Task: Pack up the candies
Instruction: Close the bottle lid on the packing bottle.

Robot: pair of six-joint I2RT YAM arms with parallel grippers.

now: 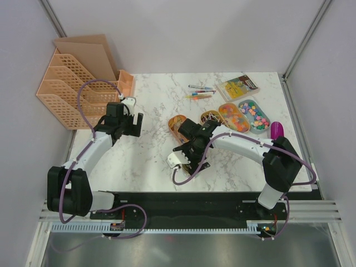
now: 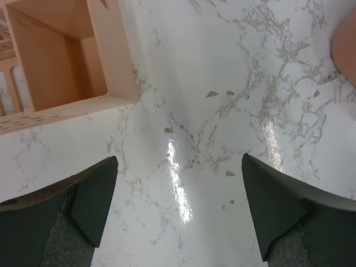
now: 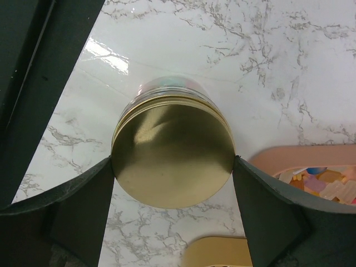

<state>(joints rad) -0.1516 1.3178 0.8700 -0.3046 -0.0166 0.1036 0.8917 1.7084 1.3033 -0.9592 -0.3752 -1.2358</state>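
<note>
The candies lie in four oval trays in a row at the back right: yellow-orange (image 1: 177, 123), dark wrapped (image 1: 212, 117), orange mixed (image 1: 233, 117), pastel (image 1: 253, 114). My right gripper (image 1: 190, 140) (image 3: 173, 167) is shut on a round jar with a gold lid (image 3: 172, 149), both fingers touching the lid's sides. The jar is hidden under the gripper in the top view. A tray of candy pieces (image 3: 317, 179) sits just right of it. My left gripper (image 1: 131, 124) (image 2: 178, 206) is open and empty over bare marble.
A peach file organizer (image 1: 72, 83) (image 2: 67, 55) stands at the back left, close to the left gripper. Thin pens (image 1: 200, 92) and a small printed box (image 1: 238, 87) lie behind the trays. A purple scoop (image 1: 276, 129) lies at the right. The rim of another tray shows below the jar.
</note>
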